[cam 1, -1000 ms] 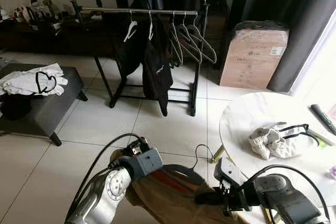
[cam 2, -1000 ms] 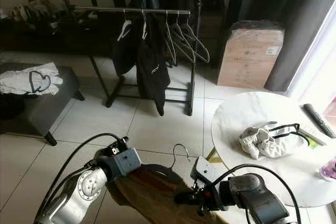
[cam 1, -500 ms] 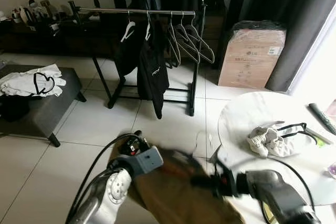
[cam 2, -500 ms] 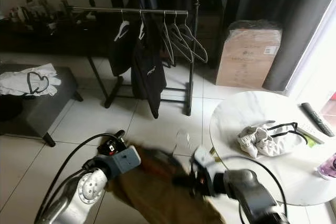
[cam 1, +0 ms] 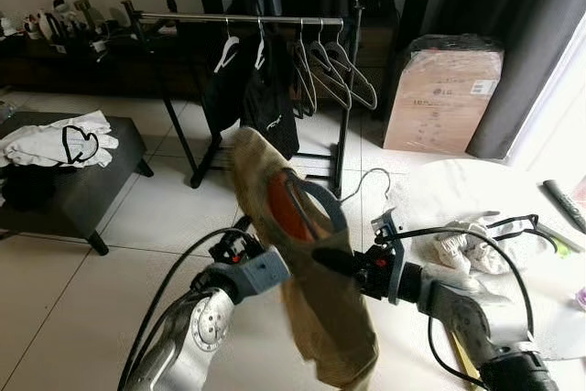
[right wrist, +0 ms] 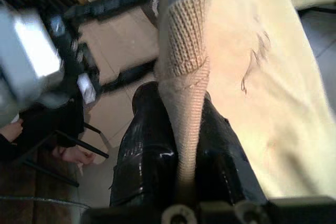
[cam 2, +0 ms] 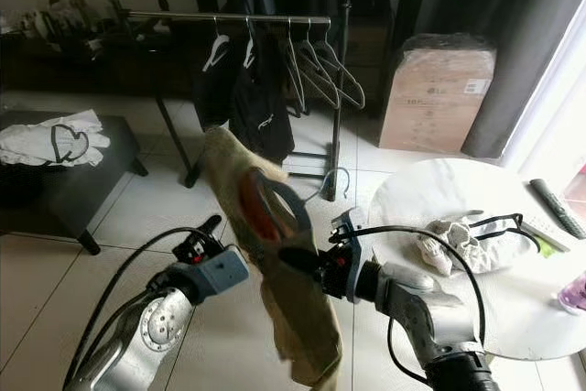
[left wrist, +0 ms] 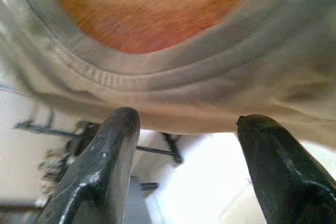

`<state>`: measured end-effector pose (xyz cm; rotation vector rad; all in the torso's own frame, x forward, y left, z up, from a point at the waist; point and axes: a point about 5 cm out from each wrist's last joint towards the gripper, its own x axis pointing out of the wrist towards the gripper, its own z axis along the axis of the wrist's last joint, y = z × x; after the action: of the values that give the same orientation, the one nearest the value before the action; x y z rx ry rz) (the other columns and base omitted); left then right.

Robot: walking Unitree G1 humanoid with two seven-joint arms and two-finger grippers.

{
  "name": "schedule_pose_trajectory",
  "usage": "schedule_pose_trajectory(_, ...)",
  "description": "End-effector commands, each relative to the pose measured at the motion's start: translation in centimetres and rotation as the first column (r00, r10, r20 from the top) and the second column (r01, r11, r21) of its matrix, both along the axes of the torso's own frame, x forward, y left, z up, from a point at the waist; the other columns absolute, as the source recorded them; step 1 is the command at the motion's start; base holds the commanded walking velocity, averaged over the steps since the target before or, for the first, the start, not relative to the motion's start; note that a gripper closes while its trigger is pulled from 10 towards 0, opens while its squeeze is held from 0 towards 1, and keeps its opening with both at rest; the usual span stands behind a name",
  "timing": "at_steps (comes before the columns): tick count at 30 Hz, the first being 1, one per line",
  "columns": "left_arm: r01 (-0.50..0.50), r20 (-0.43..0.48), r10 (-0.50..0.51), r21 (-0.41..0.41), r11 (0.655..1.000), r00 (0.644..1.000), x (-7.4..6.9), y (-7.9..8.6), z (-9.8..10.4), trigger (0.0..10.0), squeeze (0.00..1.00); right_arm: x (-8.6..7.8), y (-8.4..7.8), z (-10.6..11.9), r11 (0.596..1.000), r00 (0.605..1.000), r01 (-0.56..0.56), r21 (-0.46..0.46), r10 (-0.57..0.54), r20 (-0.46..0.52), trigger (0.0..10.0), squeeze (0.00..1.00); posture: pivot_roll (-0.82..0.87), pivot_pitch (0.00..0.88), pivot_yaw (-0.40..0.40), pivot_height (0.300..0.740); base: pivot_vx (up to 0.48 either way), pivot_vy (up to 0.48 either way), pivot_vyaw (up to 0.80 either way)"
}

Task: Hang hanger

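Tan garment (cam 1: 311, 290) on a hanger (cam 1: 316, 208), held up mid-air near the robot, well short of the clothes rail (cam 1: 238, 18) at the far side. Likely light but floppy; cloth soft, sways and drags below, so hold belongs on the stiff hanger shoulder or neck, not the fabric. Wire hook (cam 1: 366, 180) free, pointing right and far.

Right gripper (cam 1: 334, 261): forearm reaching left across the body, jaws pinched tight on the collar edge and hanger arm beneath. Left gripper (left wrist: 184, 129): raised from the left, jaws spread wide just beside the cloth, gripping nothing.
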<state>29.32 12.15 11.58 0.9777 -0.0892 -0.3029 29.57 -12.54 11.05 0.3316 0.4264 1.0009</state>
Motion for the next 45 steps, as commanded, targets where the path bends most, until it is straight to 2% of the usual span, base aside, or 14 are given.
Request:
schedule_pose_trajectory(1, -0.022, 0.030, 0.023, -0.041, 0.999, 0.999, 0.4, 0.4, 0.4, 10.0, 0.00, -0.4, 0.0, 0.2, 1.000, 1.000, -0.018, 0.017, 0.018, 0.005, 0.0, 0.00, -0.06, 0.101, 0.017, 0.740, 0.000, 0.000, 0.00)
schedule_pose_trajectory(6, 0.047, 0.067, -0.034, -0.203, 0.978, 0.997, 0.3, -0.7, 1.0, 10.0, 0.00, -1.1, 0.3, 0.4, 0.998, 0.999, -0.041, 0.039, 0.041, 0.001, 0.0, 0.00, -0.07, 0.100, 0.017, 0.740, 0.000, 0.000, 0.00)
schedule_pose_trajectory(7, 0.063, 0.075, -0.046, -0.247, 0.967, 0.996, 0.1, -0.9, 1.1, 10.0, 0.80, -1.2, 0.4, 0.3, 0.999, 0.999, -0.032, 0.042, 0.033, -0.008, 0.0, 0.00, -0.07, 0.098, 0.016, 0.740, 0.000, 0.000, 0.00)
schedule_pose_trajectory(8, 0.089, 0.083, -0.069, -0.275, 0.957, 0.994, -0.1, -1.2, 1.3, 10.0, 1.00, -1.2, 0.4, 0.2, 0.999, 1.000, -0.020, 0.042, 0.021, -0.020, 0.0, 0.00, -0.06, 0.098, 0.015, 0.740, 0.000, 0.000, 0.00)
schedule_pose_trajectory(11, 0.183, 0.086, -0.164, -0.315, 0.931, 0.983, -0.9, -2.3, 1.5, 10.0, 1.00, -1.4, 0.5, -0.5, 0.999, 0.999, 0.006, 0.031, -0.004, -0.050, 0.0, 0.00, -0.06, 0.099, 0.015, 0.740, 0.000, 0.000, 0.00)
schedule_pose_trajectory(14, 0.193, 0.096, -0.171, -0.315, 0.929, 0.981, -1.1, -2.4, 1.6, 10.0, 0.96, -1.6, 0.8, -0.7, 0.999, 0.998, -0.004, 0.039, 0.006, -0.057, 0.0, 0.00, -0.06, 0.100, 0.015, 0.740, 0.000, 0.000, 0.00)
schedule_pose_trajectory(15, 0.190, 0.106, -0.165, -0.301, 0.934, 0.981, -1.0, -2.4, 1.6, 10.0, 0.00, -1.9, 1.0, -0.6, 0.999, 0.998, -0.014, 0.052, 0.017, -0.057, 0.0, 0.00, -0.06, 0.099, 0.014, 0.740, 0.000, 0.000, 0.00)
schedule_pose_trajectory(18, 0.171, 0.120, -0.141, -0.293, 0.941, 0.983, -0.7, -2.2, 1.6, 10.0, 0.00, -2.0, 1.1, -0.5, 0.998, 0.998, -0.017, 0.055, 0.020, -0.058, 0.0, 0.00, -0.06, 0.095, 0.015, 0.740, 0.000, 0.000, 0.00)
schedule_pose_trajectory(22, 0.077, 0.127, -0.046, -0.249, 0.965, 0.991, 0.0, -1.4, 1.4, 10.0, 0.00, -2.1, 0.8, -0.4, 0.999, 0.998, -0.014, 0.052, 0.017, -0.060, 0.0, 0.00, -0.07, 0.092, 0.014, 0.740, 0.000, 0.000, 0.00)
schedule_pose_trajectory(28, 0.010, 0.126, 0.020, -0.228, 0.974, 0.992, 0.8, -0.8, 1.2, 10.0, 0.00, -2.2, 0.7, -0.3, 0.998, 0.998, -0.024, 0.050, 0.027, -0.052, 0.0, 0.00, -0.07, 0.090, 0.010, 0.740, 0.000, 0.000, 0.00)
schedule_pose_trajectory(36, -0.003, 0.169, 0.039, -0.213, 0.977, 0.985, 1.9, -1.5, 1.7, 10.0, 0.00, -2.5, 0.7, -0.2, 0.998, 0.998, -0.040, 0.050, 0.042, -0.048, 0.0, 0.00, -0.07, 0.095, 0.007, 0.740, 0.000, 0.000, 0.00)
schedule_pose_trajectory(45, -0.004, 0.197, 0.050, -0.227, 0.974, 0.979, 2.5, -1.9, 2.1, 10.0, 0.00, -3.0, 0.8, -0.3, 0.997, 0.997, -0.060, 0.049, 0.062, -0.044, 0.0, 0.00, -0.08, 0.099, 0.008, 0.740, 0.000, 0.000, 0.00)
